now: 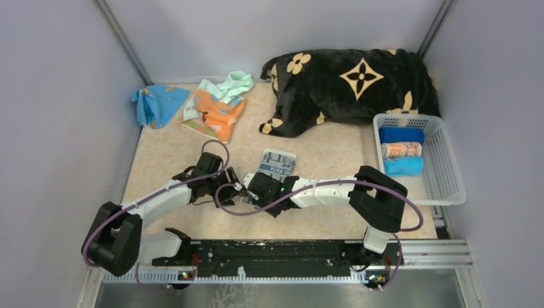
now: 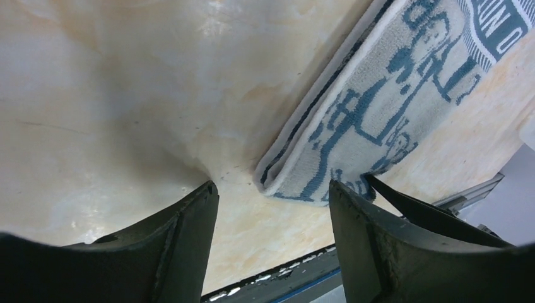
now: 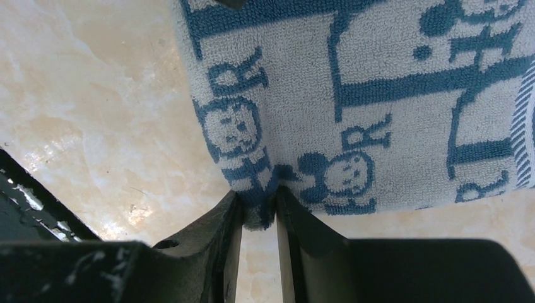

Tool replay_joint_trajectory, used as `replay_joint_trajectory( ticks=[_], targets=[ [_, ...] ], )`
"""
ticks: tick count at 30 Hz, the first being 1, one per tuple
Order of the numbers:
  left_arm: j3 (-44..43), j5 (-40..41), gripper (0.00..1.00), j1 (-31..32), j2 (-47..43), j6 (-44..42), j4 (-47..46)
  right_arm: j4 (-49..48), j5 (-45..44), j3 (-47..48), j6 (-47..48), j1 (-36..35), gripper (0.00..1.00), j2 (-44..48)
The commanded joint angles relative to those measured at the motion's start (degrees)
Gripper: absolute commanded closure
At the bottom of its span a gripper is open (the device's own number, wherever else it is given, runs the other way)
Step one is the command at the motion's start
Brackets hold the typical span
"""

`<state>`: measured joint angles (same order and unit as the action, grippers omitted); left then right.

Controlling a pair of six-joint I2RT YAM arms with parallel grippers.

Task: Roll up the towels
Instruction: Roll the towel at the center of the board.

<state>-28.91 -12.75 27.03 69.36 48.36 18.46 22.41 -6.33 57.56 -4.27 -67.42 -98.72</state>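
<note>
The right tool (image 3: 257,203) pinches a fold at the near edge of the grey-blue patterned towel (image 3: 378,95), jaws narrowed onto the cloth. The left tool (image 2: 272,188) stands wide, the towel's folded corner showing between its fingers, one finger covering part of the hem. From above, the right wrist hides most of the towel's near half on the worktop (image 1: 167,154); both wrist views crop the cloth's far end.
</note>
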Motion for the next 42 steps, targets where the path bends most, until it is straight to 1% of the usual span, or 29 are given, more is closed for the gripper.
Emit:
replay_joint_trajectory(
  ticks=[1,3,5,8,11,15,17,21,28,30,32,35,38,40,42],
  targets=[
    [-0.2,0.1,0.30,1.5,3.7,2.2,1.5,-4.6,8.0,-1.0,-2.7,-0.3,0.74,-3.1],
    [-0.4,0.5,0.32,2.3,4.7,2.9,1.6,-5.4,9.2,-0.8,-2.9,-0.3,0.71,-3.1],
    [-1.0,2.5,0.33,3.8,5.6,3.7,2.5,-5.9,9.2,-0.9,-2.9,-0.3,0.69,-3.1],
    [-2.2,5.3,0.37,5.6,6.9,4.3,5.4,-5.6,7.1,-1.1,-2.5,-0.3,0.68,-3.3],
    [-2.4,8.7,0.43,5.9,7.6,4.7,7.9,-6.1,5.1,-1.8,-2.0,-0.6,0.66,-2.8],
    [-3.3,14.4,0.43,5.9,8.9,4.9,11.3,-7.0,3.9,-2.8,-1.5,-1.3,0.62,-2.3],
    [-3.8,16.1,0.44,5.9,10.1,4.8,11.9,-6.9,3.1,-2.8,-1.1,-2.0,0.61,-2.5],
    [-5.9,18.0,0.45,6.1,12.8,4.4,13.8,-7.1,1.2,-3.1,-0.8,-3.2,0.60,-2.5],
    [-7.0,19.3,0.52,7.8,16.1,3.4,15.6,-7.7,-1.9,-3.0,0.1,-4.9,0.58,-2.7],
    [-7.8,19.7,0.56,8.5,17.3,3.1,16.1,-6.8,-2.7,-2.4,0.3,-5.1,0.59,-3.7],
    [-8.4,19.9,0.59,8.7,18.3,2.6,16.4,-6.4,-3.3,-2.4,0.5,-5.3,0.60,-4.4],
    [-9.0,20.0,0.59,8.7,20.0,0.8,16.3,-6.7,-3.0,-3.3,1.3,-5.3,0.65,-4.7],
    [-10.2,20.7,0.58,8.4,21.6,-0.3,17.2,-6.2,-2.4,-3.5,1.6,-5.3,0.75,-4.8],
    [-11.0,20.7,0.54,7.9,21.5,-0.8,17.2,-6.4,-1.7,-3.8,1.6,-5.3,0.81,-4.3],
    [-12.0,20.4,0.46,7.4,20.6,-1.0,17.2,-7.2,0.1,-4.0,1.3,-5.2,0.88,-3.5]
  ],
)
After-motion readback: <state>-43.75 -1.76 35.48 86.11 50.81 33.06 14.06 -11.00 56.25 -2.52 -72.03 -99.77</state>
